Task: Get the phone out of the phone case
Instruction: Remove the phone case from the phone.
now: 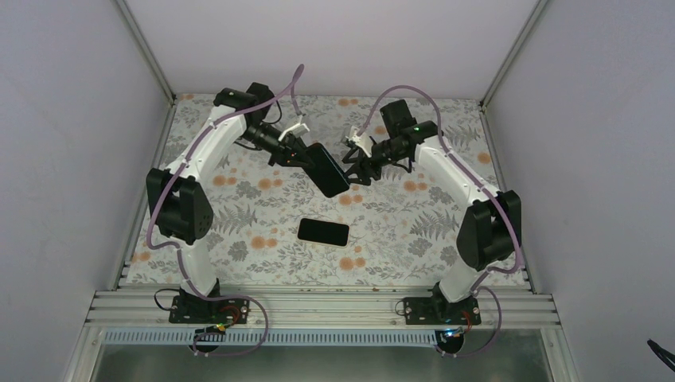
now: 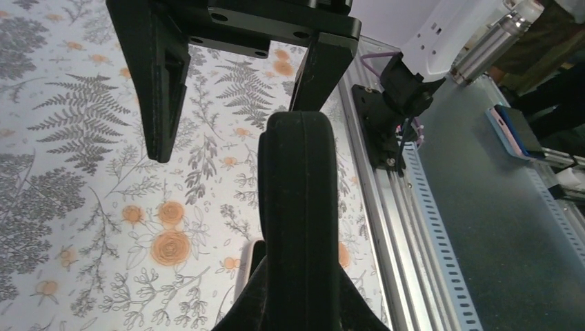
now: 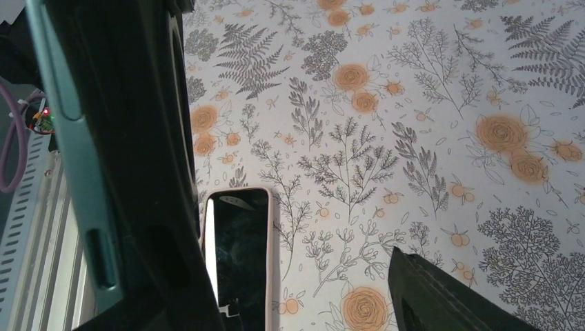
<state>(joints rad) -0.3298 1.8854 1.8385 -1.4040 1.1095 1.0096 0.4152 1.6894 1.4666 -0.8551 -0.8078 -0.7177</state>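
Observation:
My left gripper (image 1: 306, 159) is shut on a dark phone case (image 1: 328, 171) and holds it tilted above the table's middle. In the left wrist view the case (image 2: 300, 193) stands edge-on out of the shut fingers (image 2: 303, 307). My right gripper (image 1: 354, 169) is open at the case's far end. One of its fingers (image 2: 324, 69) is against the case, the other (image 2: 159, 83) stands apart. In the right wrist view the case (image 3: 117, 172) fills the left side. The phone (image 1: 323, 231), with a dark screen and pale rim, lies flat on the table, bare, below both grippers (image 3: 238, 255).
The table has a floral cloth (image 1: 398, 231). An aluminium rail (image 1: 318, 306) runs along the near edge and carries both arm bases. Enclosure walls close the left, right and far sides. Another cased phone (image 2: 510, 131) lies beyond the rail, off the table.

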